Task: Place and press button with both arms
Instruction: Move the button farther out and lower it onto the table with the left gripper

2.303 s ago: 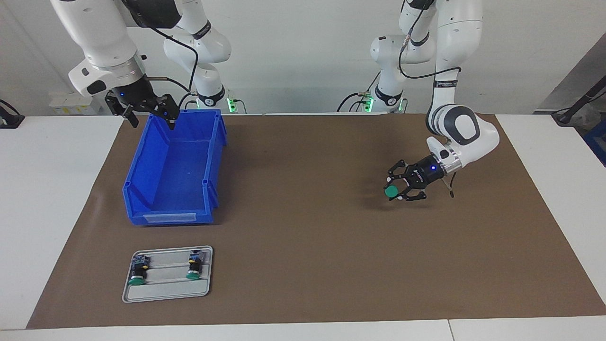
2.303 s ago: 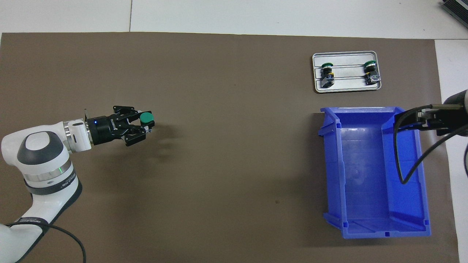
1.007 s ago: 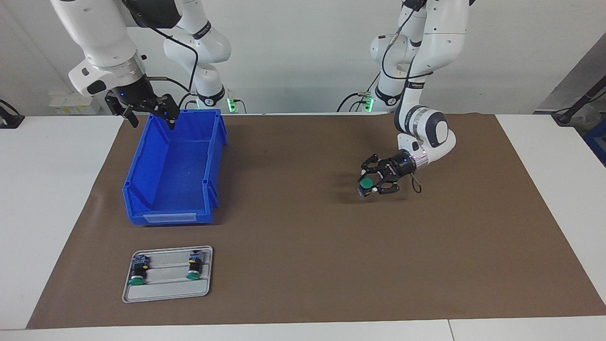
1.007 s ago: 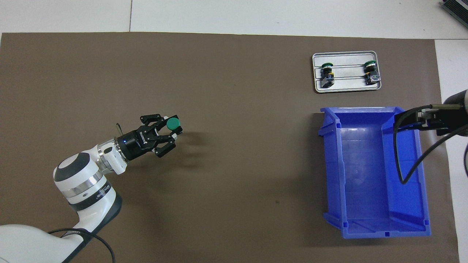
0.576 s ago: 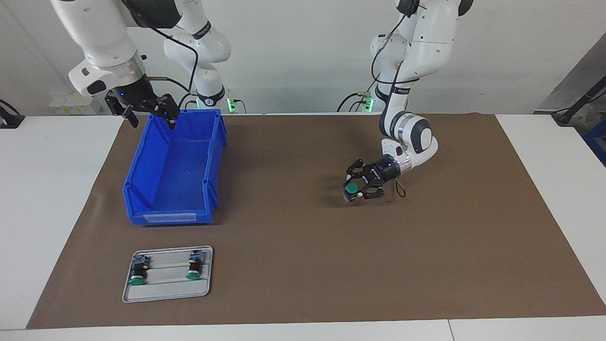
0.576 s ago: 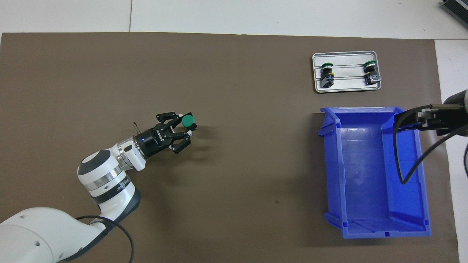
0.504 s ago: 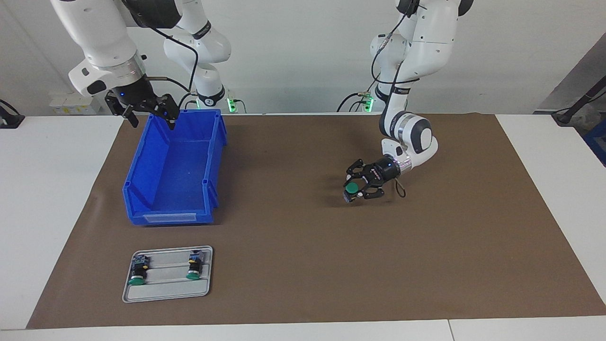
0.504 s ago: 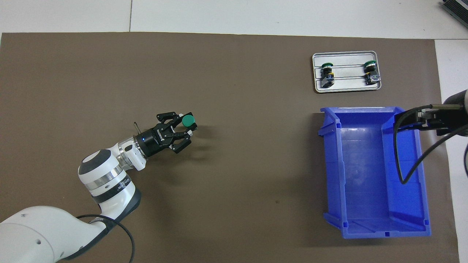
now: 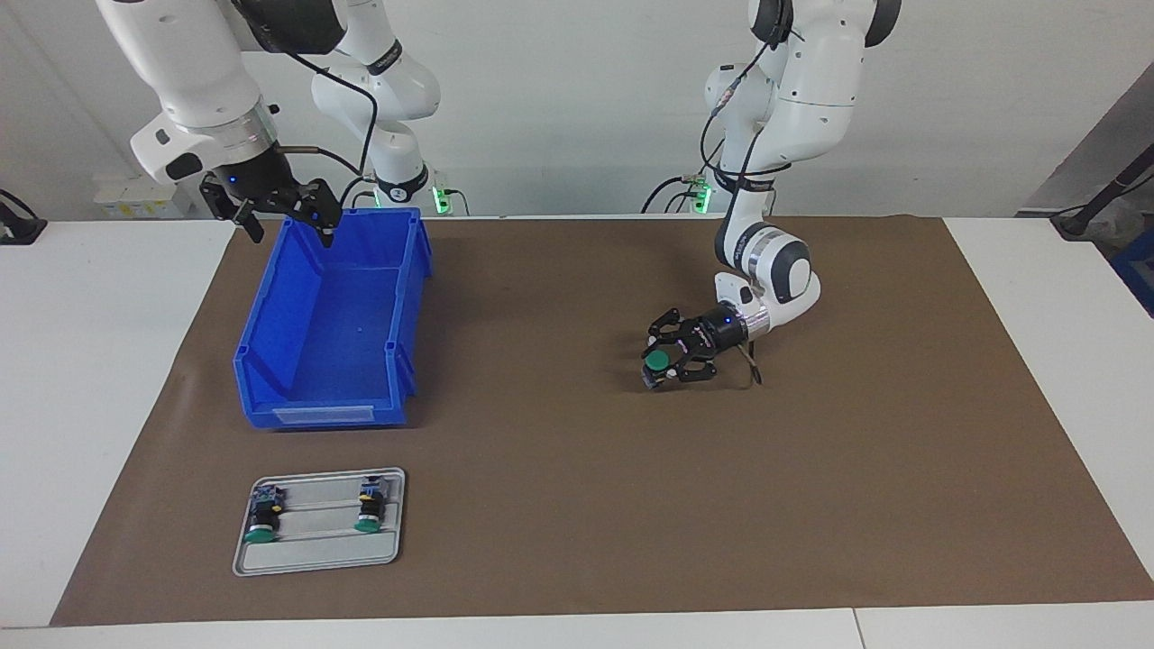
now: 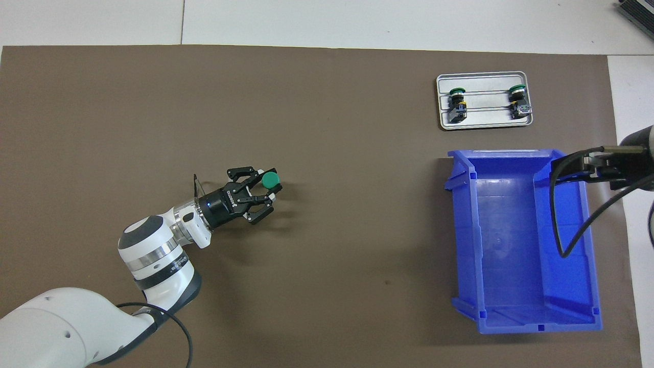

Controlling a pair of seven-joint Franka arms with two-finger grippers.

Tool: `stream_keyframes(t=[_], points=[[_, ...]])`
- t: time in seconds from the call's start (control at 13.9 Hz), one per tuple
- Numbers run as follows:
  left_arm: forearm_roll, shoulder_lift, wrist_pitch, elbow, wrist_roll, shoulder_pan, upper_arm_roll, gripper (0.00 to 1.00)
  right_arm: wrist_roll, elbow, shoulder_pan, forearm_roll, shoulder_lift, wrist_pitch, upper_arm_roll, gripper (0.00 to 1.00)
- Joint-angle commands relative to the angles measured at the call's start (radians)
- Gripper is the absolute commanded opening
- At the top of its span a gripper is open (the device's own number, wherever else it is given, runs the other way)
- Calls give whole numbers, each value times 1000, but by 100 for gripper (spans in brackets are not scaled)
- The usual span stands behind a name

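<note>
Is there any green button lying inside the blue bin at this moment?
No, the blue bin shows only its bare floor; two buttons lie on the metal tray and the left gripper holds the third button.

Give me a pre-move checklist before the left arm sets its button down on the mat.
1. Button gripped by left gripper: ok.
2. Green cap facing up: ok.
3. Brown mat under the button bare: ok.
4. Button touching the mat: cannot tell.
5. Right gripper open, waiting over the blue bin's end nearest the tray: ok.
6. Two spare buttons lying on the grey tray: ok.
</note>
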Motion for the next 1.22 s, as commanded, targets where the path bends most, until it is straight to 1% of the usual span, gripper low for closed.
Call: stream_keyframes(t=[0.0, 0.22, 0.36, 0.58, 0.79, 0.86, 1.01, 1.15], points=[[-8, 1, -45, -22, 31, -12, 16, 16, 6, -25, -8, 13, -21, 15, 8, 100], [22, 13, -31, -23, 44, -9, 17, 16, 6, -25, -8, 12, -21, 15, 8, 100], [24, 19, -2, -25, 64, -12, 17, 16, 6, -25, -8, 12, -21, 15, 8, 100], [24, 21, -2, -25, 72, -12, 17, 16, 4, -25, -8, 12, -21, 15, 8, 100], [26, 21, 6, -27, 72, -12, 17, 18, 6, -25, -8, 13, -21, 15, 8, 100], [24, 21, 7, -28, 72, -12, 17, 21, 6, -25, -8, 13, -21, 15, 8, 100], [26, 21, 1, -33, 73, -10, 17, 35, 6, -25, -8, 13, -21, 15, 8, 100], [26, 21, 6, -34, 80, -12, 17, 43, 4, -25, -8, 13, -21, 15, 8, 100]])
